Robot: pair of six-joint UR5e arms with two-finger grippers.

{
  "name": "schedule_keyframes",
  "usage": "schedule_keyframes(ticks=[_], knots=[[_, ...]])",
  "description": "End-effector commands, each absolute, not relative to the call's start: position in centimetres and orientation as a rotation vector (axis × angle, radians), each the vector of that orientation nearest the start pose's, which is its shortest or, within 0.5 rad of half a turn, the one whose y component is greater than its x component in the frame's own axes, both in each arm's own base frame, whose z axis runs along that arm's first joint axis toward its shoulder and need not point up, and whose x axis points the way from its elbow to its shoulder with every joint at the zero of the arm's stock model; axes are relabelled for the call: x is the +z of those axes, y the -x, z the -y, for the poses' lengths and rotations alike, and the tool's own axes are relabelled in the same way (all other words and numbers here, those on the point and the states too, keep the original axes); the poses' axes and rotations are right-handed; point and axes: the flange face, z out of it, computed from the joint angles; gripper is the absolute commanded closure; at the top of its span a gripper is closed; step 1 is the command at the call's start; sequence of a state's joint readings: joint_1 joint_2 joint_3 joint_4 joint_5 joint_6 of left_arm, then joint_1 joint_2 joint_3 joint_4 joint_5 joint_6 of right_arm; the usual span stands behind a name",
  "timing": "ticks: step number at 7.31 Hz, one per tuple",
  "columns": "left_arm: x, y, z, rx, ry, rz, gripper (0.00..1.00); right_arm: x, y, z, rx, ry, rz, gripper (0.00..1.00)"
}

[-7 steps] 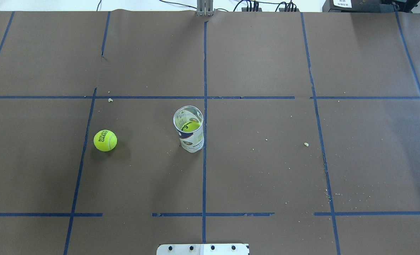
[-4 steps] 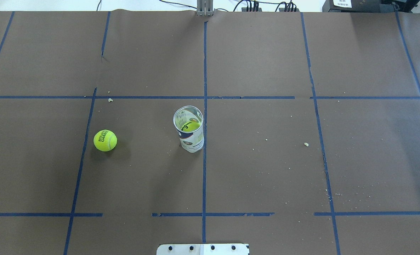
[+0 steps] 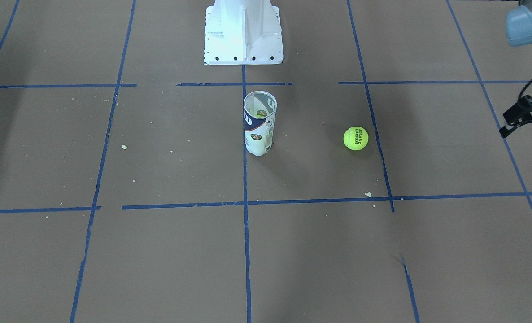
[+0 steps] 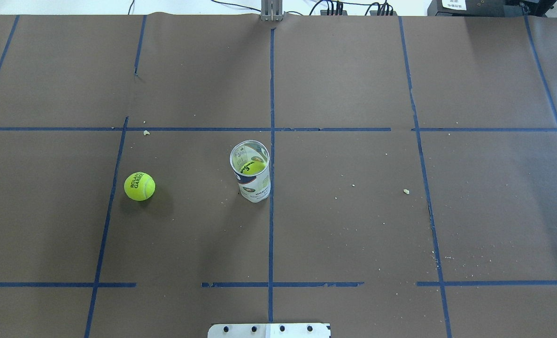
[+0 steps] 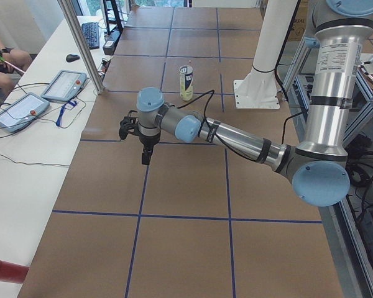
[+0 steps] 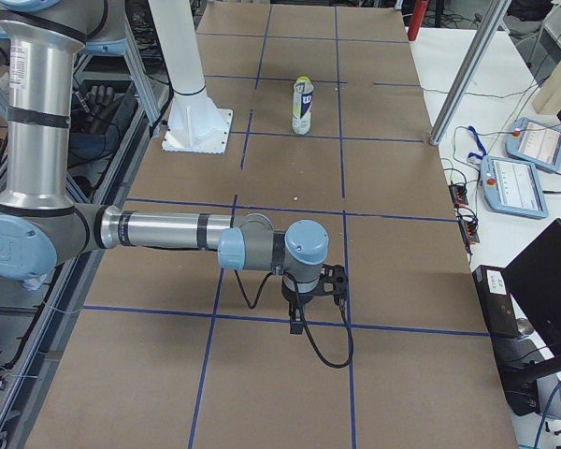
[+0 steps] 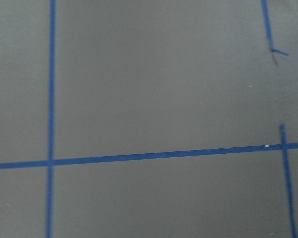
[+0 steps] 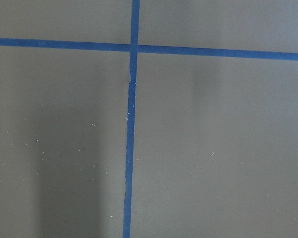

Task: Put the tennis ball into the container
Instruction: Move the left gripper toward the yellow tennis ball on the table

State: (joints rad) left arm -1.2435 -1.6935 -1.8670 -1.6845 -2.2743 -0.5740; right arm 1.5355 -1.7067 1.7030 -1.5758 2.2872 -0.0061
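Note:
The tennis ball (image 4: 139,186) (image 3: 355,137), yellow-green with dark print, lies alone on the brown table to the robot's left of the container. The container (image 4: 251,176) (image 3: 259,123) (image 5: 186,74) (image 6: 302,105) stands upright and uncapped near the centre line, with another yellow ball (image 4: 252,167) inside it. My left gripper (image 3: 524,131) (image 5: 144,155) hangs at the table's far left, well away from the ball, its fingers spread and empty. My right gripper (image 6: 299,323) hovers over the far right of the table. It is open.
The white robot base (image 3: 242,31) (image 4: 269,330) sits at the table's near edge. Blue tape lines and crumbs mark the brown paper. Operator tablets (image 5: 18,108) (image 6: 528,182) lie on the side bench beyond a metal post (image 5: 81,43).
A dark bit of the left gripper has come into the overhead view's left edge. The ball and the container have not moved.

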Motion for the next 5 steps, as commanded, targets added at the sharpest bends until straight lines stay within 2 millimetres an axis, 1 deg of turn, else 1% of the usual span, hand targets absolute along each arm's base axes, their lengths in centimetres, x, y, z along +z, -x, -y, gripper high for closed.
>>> schedule_keyframes(ticks=[1, 2, 3, 4, 5], knots=[[37.2, -22.2, 52.2, -0.127, -0.089, -0.879, 0.00, 66.1, -5.3, 43.6, -0.037, 0.018, 0.716, 0.00], [35.2, -27.2, 50.9, -0.149, -0.053, -0.883, 0.00, 66.1, -5.3, 43.5, -0.036, 0.019, 0.716, 0.00], [34.2, -30.6, 49.7, -0.185, -0.061, -0.863, 0.00, 66.1, -5.3, 43.5, -0.036, 0.019, 0.716, 0.00], [33.9, -32.3, 48.8, -0.195, -0.075, -0.868, 0.00, 66.1, -5.3, 43.6, -0.037, 0.018, 0.716, 0.00], [33.8, -34.5, 47.6, -0.229, -0.103, -0.864, 0.00, 66.1, -5.3, 43.6, -0.037, 0.018, 0.716, 0.00]])
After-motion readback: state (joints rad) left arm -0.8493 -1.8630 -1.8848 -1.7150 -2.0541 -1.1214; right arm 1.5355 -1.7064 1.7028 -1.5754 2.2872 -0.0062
